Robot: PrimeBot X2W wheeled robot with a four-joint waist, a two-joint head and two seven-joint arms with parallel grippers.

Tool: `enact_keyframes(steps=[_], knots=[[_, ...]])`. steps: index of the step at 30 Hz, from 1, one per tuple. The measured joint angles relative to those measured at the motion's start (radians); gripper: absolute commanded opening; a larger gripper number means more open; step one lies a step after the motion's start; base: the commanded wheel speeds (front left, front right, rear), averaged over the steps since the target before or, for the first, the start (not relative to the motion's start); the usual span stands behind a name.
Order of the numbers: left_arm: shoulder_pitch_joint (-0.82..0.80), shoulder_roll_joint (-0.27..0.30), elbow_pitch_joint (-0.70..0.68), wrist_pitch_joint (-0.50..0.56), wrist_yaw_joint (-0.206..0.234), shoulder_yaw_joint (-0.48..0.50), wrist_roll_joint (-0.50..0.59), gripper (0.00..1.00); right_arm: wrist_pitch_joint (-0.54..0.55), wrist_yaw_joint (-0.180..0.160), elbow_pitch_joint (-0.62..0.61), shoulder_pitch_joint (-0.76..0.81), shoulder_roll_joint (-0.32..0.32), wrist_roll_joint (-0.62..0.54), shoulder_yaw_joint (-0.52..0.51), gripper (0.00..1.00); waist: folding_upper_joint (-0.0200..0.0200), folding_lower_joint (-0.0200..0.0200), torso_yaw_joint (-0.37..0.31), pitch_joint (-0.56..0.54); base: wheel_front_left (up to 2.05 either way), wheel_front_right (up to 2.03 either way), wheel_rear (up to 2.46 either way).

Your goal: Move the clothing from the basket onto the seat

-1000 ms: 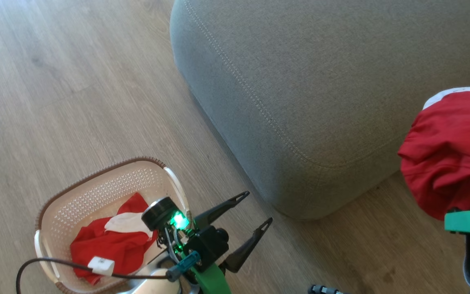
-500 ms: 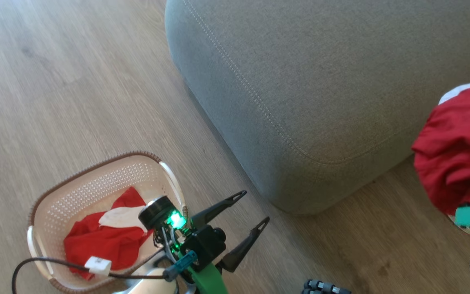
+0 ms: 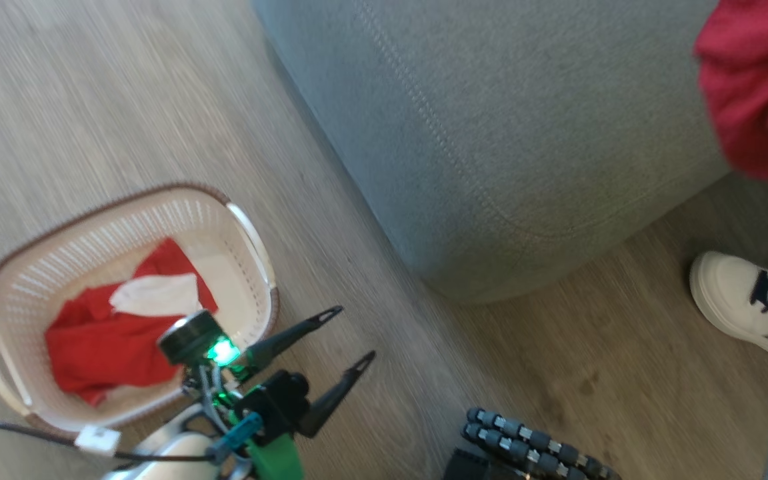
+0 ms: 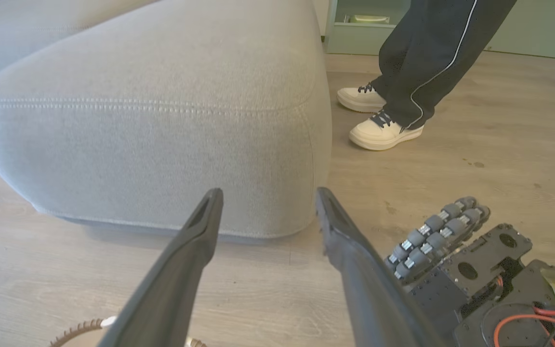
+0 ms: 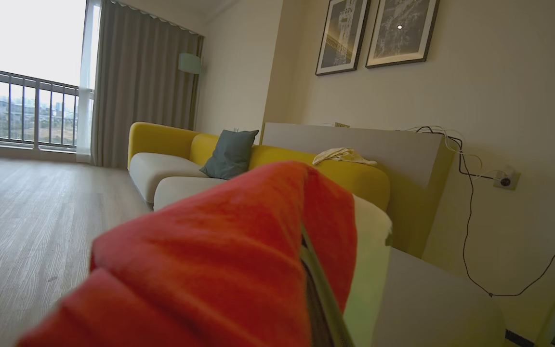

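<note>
clothing (image 5: pixel 210 250) is split between two places. the seat (image 3: pixel 524 133) is the biggest thing, a grey cushion with a rounded corner and a pale stitch line, filling the upper head view and standing on the wood floor (image 3: pixel 124 100). the basket (image 3: pixel 44 257) sits on that floor at the robot's left, apart from the seat's corner, with a rumpled red-and-white piece (image 3: pixel 101 340) lying in its bottom. the held garment (image 3: pixel 757 100) hangs high at the robot's right and shows against the seat's right part; whether it is truly over the cushion i cannot tell. a person's shoe (image 3: pixel 737 300) stands on the floor near the seat, below that garment in the head view.

the step in hand looks like carrying the held garment to the seat. to do it well, bring it in over the flat top rather than the sloping edge, lower until the fabric rests, then let go, so nothing slides off; keep clear of the shoe.

the right arm is raised, fingers pointing roughly level across the room, and the right tool (image 5: pixel 316 289) is clenched on the garment, which drapes over its fingers. the left arm is low beside the basket; the left tool (image 3: pixel 355 333) is released, jaws spread wide and empty, aimed at the seat's side.
</note>
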Motion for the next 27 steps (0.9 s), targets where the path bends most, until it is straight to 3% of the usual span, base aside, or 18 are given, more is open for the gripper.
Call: enact_keyframes(steps=[7, 10, 21, 27], knots=[[0.002, 0.084, -0.074, 0.000, 0.000, 0.012, 0.005, 1.00, -0.001, 0.000, 0.125, -0.245, -0.091, -0.008, 0.021, 0.00, 0.0000, -0.0001, 0.000, 0.131, 0.00, 0.00, 0.00], [-0.001, 0.123, -0.097, 0.000, 0.000, 0.002, 0.026, 1.00, -0.002, 0.000, 0.254, -0.375, -0.134, 0.004, -0.017, 0.00, 0.0000, 0.0000, 0.016, 0.200, 0.00, 0.00, 0.00], [-0.043, 0.131, -0.141, 0.000, 0.007, 0.014, 0.039, 1.00, -0.002, 0.000, 0.560, -0.618, -0.268, 0.053, -0.150, 0.00, -0.0001, 0.0000, 0.106, 0.334, 0.00, 0.00, 0.00], [-0.063, 0.126, -0.159, 0.000, 0.011, 0.019, 0.039, 1.00, -0.002, 0.000, 0.689, -0.704, -0.303, -0.012, -0.226, 0.00, 0.0000, -0.0002, 0.174, 0.383, 0.00, 0.00, 0.00]])
